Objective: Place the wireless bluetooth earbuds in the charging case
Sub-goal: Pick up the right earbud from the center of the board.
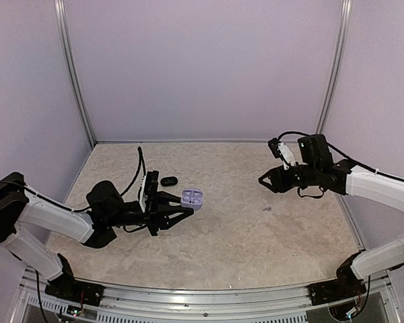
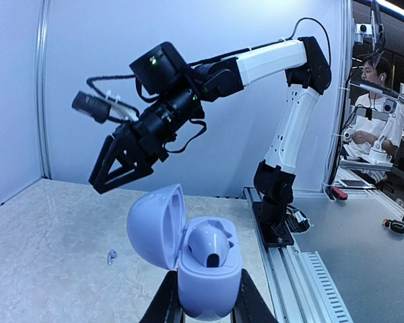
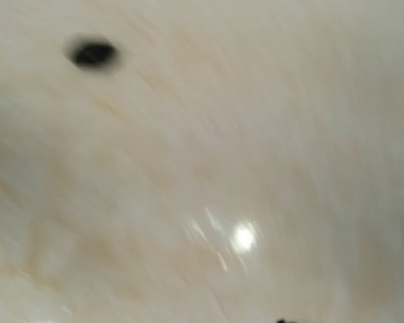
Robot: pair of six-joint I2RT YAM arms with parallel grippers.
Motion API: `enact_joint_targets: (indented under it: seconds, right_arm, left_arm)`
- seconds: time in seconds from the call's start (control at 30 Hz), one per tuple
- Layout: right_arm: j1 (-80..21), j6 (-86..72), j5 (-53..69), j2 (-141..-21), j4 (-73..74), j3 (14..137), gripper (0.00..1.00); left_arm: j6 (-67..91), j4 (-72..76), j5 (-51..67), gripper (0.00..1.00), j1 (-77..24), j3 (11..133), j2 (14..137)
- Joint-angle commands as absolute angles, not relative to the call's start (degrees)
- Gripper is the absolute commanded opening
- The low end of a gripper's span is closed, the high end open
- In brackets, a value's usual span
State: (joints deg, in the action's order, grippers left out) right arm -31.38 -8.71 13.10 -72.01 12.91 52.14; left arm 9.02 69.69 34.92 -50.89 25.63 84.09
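two cases: a lavender case (image 1: pixel 192 198) and a black case (image 1: pixel 169 181). two lavender buds: a seated bud (image 2: pixel 209 250) and a loose bud (image 2: pixel 112 256). two arms: left arm (image 1: pixel 54 219), right arm (image 1: pixel 380 185).

Holds the charging case (image 1: pixel 192 198) between the fingers of the left gripper (image 1: pixel 186 204), left of centre above the table (image 1: pixel 242 242), lid standing left of the body in the left wrist view. Carries one earbud (image 2: pixel 209 245) in the case's well. Has a second case (image 1: pixel 168 181) on the table just behind and left of the held one. Has a loose earbud (image 1: pixel 267 208) on the table right of centre, well apart from both cases, on the near side of the right gripper (image 1: pixel 262 180).
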Motion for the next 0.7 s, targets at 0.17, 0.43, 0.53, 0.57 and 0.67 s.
enact_joint_targets:
  seconds: [0.17, 0.43, 0.53, 0.57, 0.67]
  right_arm:
    - [-23.73, -16.66, 13.70, -77.68, 10.70, 42.54, 0.42]
    - [-23.46, -15.79, 9.85, -83.43, 5.82, 40.91, 0.38]
    - [-23.42, -15.60, 9.30, -85.31, 4.57, 41.26, 0.38]
    - [-23.37, -15.52, 9.19, -86.01, 4.20, 41.44, 0.37]
    - [-23.38, -15.08, 8.85, -88.32, 3.41, 41.89, 0.37]
  left_arm:
    - [9.38, 72.86, 34.89, 0.00, -50.17, 24.17, 84.24]
    - [9.15, 72.83, 35.05, 0.00, -50.05, 24.19, 84.55]
    - [9.08, 72.75, 35.01, 0.00, -50.10, 24.25, 84.70]
    - [9.10, 72.77, 35.03, 0.00, -50.10, 24.26, 84.72]
    - [8.97, 72.60, 35.03, 0.00, -50.07, 24.31, 84.74]
